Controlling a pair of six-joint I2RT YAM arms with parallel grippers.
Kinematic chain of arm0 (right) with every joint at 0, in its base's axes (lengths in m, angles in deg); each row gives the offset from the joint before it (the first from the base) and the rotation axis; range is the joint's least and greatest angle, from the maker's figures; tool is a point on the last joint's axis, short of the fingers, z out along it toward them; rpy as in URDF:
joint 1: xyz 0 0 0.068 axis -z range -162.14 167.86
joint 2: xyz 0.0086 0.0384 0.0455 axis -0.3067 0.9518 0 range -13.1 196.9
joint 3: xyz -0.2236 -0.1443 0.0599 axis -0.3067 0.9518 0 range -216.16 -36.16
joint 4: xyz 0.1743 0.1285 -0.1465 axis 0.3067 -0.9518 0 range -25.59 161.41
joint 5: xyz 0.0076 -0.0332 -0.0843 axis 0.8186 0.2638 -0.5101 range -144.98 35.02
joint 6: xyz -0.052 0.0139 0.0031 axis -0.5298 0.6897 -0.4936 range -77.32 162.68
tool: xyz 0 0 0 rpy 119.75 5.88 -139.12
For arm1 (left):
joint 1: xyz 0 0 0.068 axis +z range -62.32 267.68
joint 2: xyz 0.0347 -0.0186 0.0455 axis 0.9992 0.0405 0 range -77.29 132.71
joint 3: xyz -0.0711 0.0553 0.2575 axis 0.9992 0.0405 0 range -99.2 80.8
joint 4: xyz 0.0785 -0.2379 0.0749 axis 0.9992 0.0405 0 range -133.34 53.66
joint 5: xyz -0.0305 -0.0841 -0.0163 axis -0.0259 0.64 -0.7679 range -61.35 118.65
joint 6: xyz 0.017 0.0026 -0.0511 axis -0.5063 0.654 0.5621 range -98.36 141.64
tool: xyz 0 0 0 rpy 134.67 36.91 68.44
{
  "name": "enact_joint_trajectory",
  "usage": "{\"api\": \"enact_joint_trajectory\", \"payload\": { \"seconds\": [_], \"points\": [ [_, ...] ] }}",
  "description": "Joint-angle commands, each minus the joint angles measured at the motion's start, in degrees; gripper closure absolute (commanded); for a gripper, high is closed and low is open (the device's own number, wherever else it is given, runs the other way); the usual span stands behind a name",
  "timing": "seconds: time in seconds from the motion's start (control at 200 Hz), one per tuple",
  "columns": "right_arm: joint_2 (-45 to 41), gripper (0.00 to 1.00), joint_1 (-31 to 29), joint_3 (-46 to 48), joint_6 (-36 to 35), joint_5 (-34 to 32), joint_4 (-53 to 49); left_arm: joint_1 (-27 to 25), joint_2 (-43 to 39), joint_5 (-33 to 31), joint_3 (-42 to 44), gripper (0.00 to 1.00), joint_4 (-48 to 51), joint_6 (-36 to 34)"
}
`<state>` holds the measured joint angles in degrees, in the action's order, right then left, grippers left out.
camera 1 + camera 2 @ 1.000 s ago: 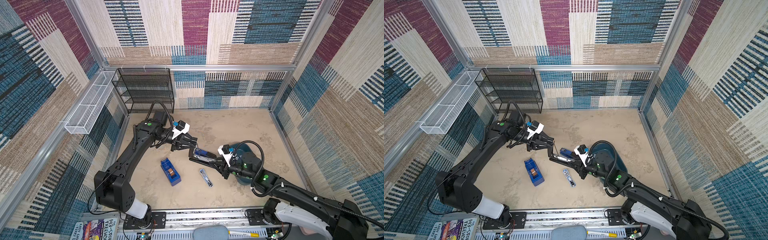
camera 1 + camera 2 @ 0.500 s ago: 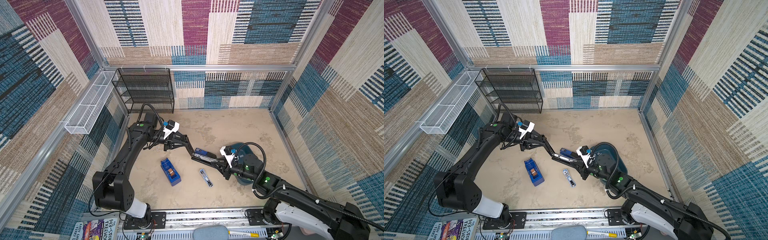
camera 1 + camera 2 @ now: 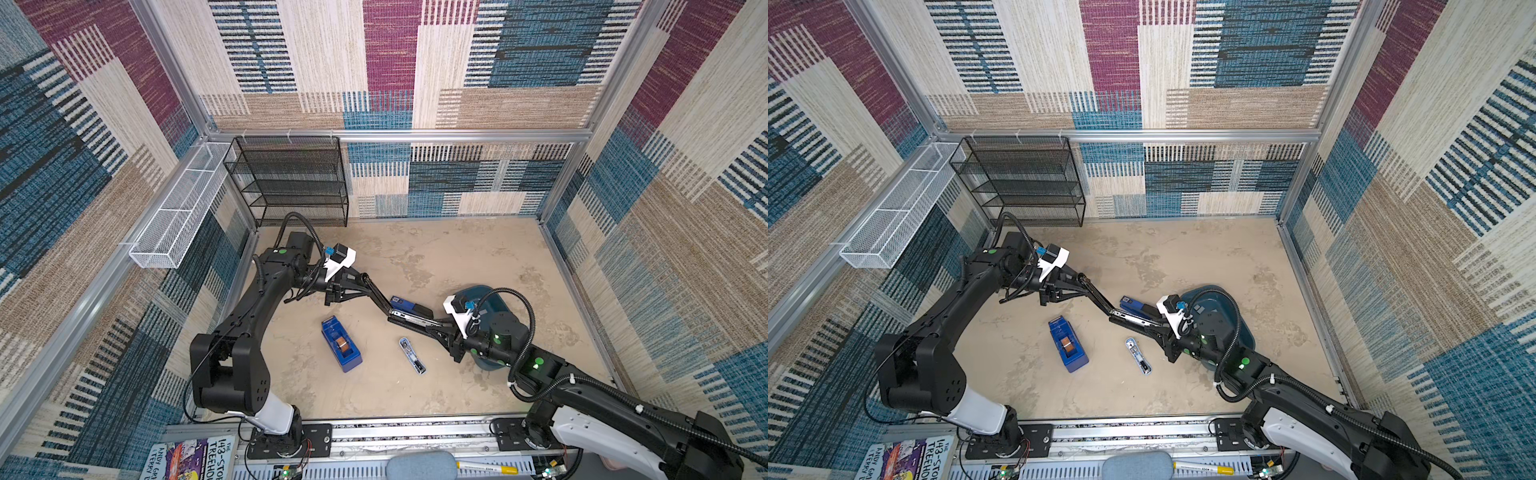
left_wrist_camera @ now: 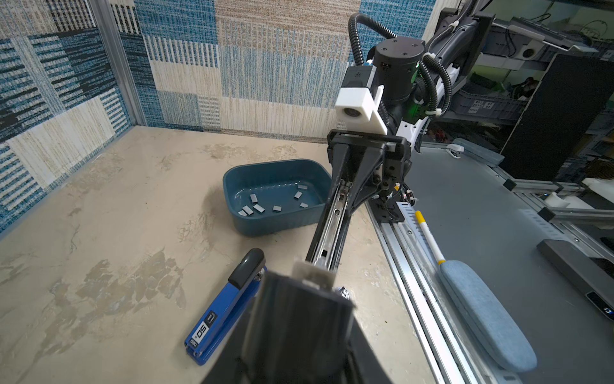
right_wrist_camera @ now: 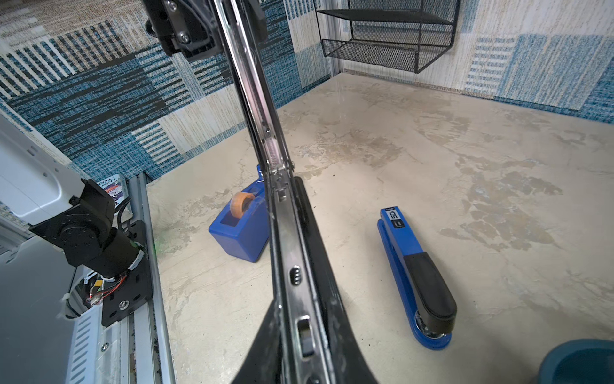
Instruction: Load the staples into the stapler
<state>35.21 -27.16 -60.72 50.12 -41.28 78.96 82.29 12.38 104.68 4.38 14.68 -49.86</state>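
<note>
Above mottled tabletop (image 3: 457, 257), slim hinged chrome stapler (image 3: 415, 321), pinched by left jaws and right jaws

Lighting bright and even, from overhead; I see only soft, faint shadows on the mottled beige tabletop (image 3: 457, 257). Both top views are sharp, but the silver aluminium frame posts (image 3: 170, 68) bow toward the edges. Wrist views: glare streaks the rail of the black-and-chrome opened stapler (image 5: 267, 133); the black left gripper (image 4: 312, 282) is blurred, too close to focus.
</note>
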Motion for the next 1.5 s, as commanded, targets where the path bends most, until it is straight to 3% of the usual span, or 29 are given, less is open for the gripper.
{"api": "enact_joint_trajectory", "payload": {
  "seconds": [0.0,0.215,0.431,0.546,0.701,0.902,1.142,1.498],
  "points": [
    [-0.84,1.00,-0.07,0.38,1.87,0.24,0.99,2.16,-0.01,-5.79,0.63,1.00,-7.86,-4.91],
    [-1.36,1.00,-0.08,0.82,1.86,-1.06,1.21,3.19,0.47,-4.99,1.23,1.00,-8.39,-4.87],
    [-2.02,1.00,-0.07,0.83,2.14,-3.15,0.99,4.29,-1.00,-1.63,2.66,0.69,-11.67,-2.29],
    [-2.97,1.00,-0.07,0.91,2.69,-4.61,0.27,5.01,-3.01,-0.88,5.53,0.63,-18.38,2.51],
    [-3.69,1.00,-0.07,0.93,3.10,-4.84,-0.08,5.03,-6.30,-0.87,8.73,0.62,-26.80,8.21],
    [1.75,1.00,-0.23,0.72,5.65,-3.94,1.79,4.93,-10.16,0.01,10.87,0.65,-34.09,13.47],
    [6.51,1.00,-2.84,1.27,9.26,-9.88,5.47,4.95,-15.25,0.15,17.45,0.66,-52.47,25.08],
    [11.63,1.00,-3.23,7.16,10.22,-15.83,14.69,4.95,-15.36,-0.21,17.62,0.66,-53.30,25.61]
  ]
}}
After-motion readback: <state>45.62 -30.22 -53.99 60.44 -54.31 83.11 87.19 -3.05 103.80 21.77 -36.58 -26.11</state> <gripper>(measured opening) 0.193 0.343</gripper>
